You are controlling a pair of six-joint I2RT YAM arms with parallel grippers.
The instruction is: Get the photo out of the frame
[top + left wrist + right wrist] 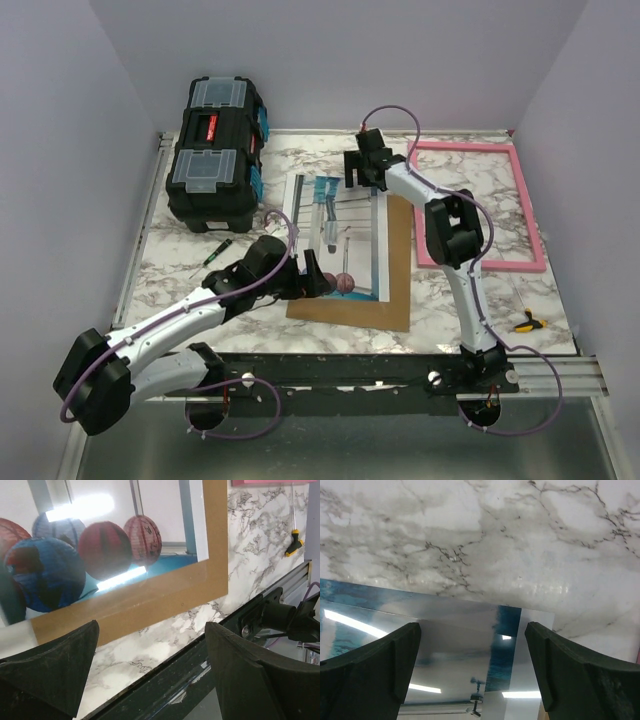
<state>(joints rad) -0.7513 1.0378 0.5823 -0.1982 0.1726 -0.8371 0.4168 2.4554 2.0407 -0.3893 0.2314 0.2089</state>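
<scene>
The left gripper stands with its jaws wide apart and empty, well above the near part of the photo. The right gripper is equally spread and empty above the far edge of the photo. The photo lies flat and glossy on the brown backing board at centre, already out of the frame, which rests apart at upper right on the marble table. The likely trouble is that a print this thin offers no lip, so closing fingers may skate over the sheen, pinch the board along with it, or crease a corner. Counted, there are two grippers, one photo, one board, one frame, one toolbox at upper left, and two small tools, a green-handled screwdriver and a yellow-handled tool.
</scene>
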